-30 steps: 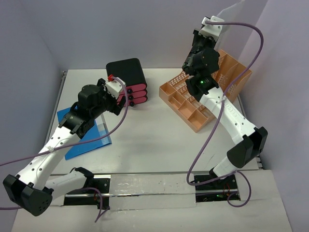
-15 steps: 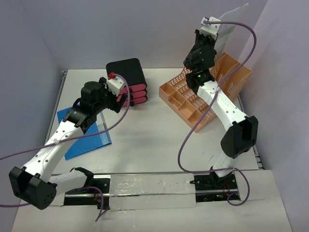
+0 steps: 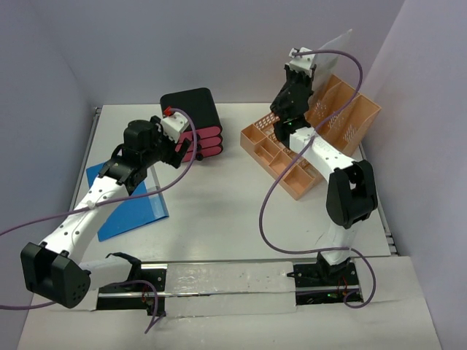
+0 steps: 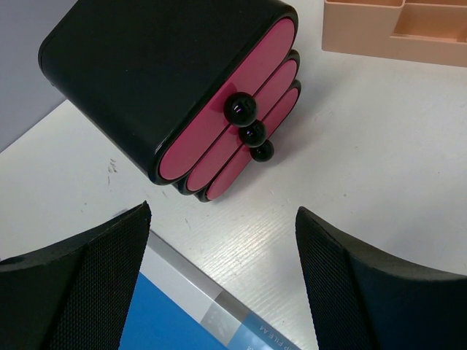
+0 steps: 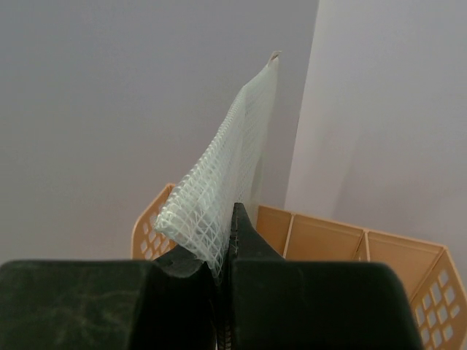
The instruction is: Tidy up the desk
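White desk [image 3: 219, 211] lies beneath the wide-open left gripper [image 4: 222, 215]; right gripper [image 5: 225, 233], above it, pinches a mesh sheet [image 5: 233, 146].

Blk drawer box [image 3: 191, 109], peach rack [image 3: 255, 137], blue folder [image 3: 128, 219], mesh sheet [image 5: 228, 166]

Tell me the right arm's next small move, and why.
Probably a quick move down, then opening to let go. The right end effector is shut on a pale mesh pouch, held upright above the orange rack, whose open slots show below it. That should seat the pouch in one of them.
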Available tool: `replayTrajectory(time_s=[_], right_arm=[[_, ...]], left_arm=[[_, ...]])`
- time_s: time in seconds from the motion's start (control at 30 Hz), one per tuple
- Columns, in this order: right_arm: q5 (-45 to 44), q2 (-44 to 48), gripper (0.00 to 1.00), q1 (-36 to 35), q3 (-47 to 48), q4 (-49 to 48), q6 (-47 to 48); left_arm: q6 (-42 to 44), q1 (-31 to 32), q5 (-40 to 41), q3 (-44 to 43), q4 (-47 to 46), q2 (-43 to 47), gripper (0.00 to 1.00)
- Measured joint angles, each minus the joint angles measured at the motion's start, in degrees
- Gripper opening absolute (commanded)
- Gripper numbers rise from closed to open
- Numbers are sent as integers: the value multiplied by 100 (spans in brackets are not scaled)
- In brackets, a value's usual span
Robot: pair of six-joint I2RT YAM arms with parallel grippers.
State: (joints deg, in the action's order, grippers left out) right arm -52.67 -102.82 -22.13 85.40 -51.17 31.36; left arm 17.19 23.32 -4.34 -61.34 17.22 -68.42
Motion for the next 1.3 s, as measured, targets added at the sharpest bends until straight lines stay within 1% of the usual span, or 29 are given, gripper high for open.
replayTrajectory(time_s=[0.17, 0.37, 0.47, 0.5, 0.53, 0.6, 0.63, 0.67, 0.7, 0.77, 0.83, 0.87, 0.97, 1.03, 1.07, 1.13, 1.2, 1.3], right_arm=[[-27, -276, 0, 0, -330, -406, 26], [-137, -695, 0, -11, -346, -807, 78], [-211, -837, 1, -11, -355, -837, 31], [-223, -843, 8, -11, -399, -849, -13], [-254, -842, 34, -11, -469, -879, -60], [-308, -842, 61, -11, -573, -889, -174], [-329, -840, 77, -11, -622, -855, -242], [-343, -833, 85, -14, -664, -798, -312], [-345, -813, 85, -28, -706, -722, -397], [-350, -714, 94, -62, -775, -459, -548], [-346, -516, 95, -119, -815, -51, -790], [-319, -352, 95, -168, -819, 319, -1042], [46, 379, 95, -356, -816, 1701, -2045], [518, 990, 95, -460, -818, 2579, -2887], [747, 1320, 95, -524, -849, 2882, -3239], [1028, 1971, 95, -679, -1139, 3075, -3752], [1113, 2545, 95, -878, -1507, 3146, -4063], [1108, 2840, 95, -1303, -1720, 3195, -4255]], left_arm=[[-2, -62, -73, 4, -48, -60, 86], [-2, -106, -158, 17, -71, -97, 85], [-2, -132, -192, 87, -100, -97, 85], [-2, -146, -198, 122, -106, -97, 85], [-2, -166, -202, 161, -109, -97, 85], [-4, -206, -212, 231, -107, -97, 86], [-5, -232, -216, 260, -106, -97, 86], [-7, -260, -222, 282, -101, -96, 86], [-7, -296, -235, 296, -91, -93, 86], [-7, -386, -256, 324, -71, -68, 86], [-1, -528, -330, 342, 3, -13, 86], [13, -615, -367, 353, 91, 45, 85], [281, -895, -387, 458, 406, 319, 80], [646, -978, -329, 664, 672, 577, 78], [869, -984, -293, 848, 801, 740, 75], [1361, -976, -148, 1283, 1193, 1038, 71], [1735, -970, 3, 1709, 1514, 1246, 71], [2203, -883, 220, 2387, 1857, 1482, 70]])
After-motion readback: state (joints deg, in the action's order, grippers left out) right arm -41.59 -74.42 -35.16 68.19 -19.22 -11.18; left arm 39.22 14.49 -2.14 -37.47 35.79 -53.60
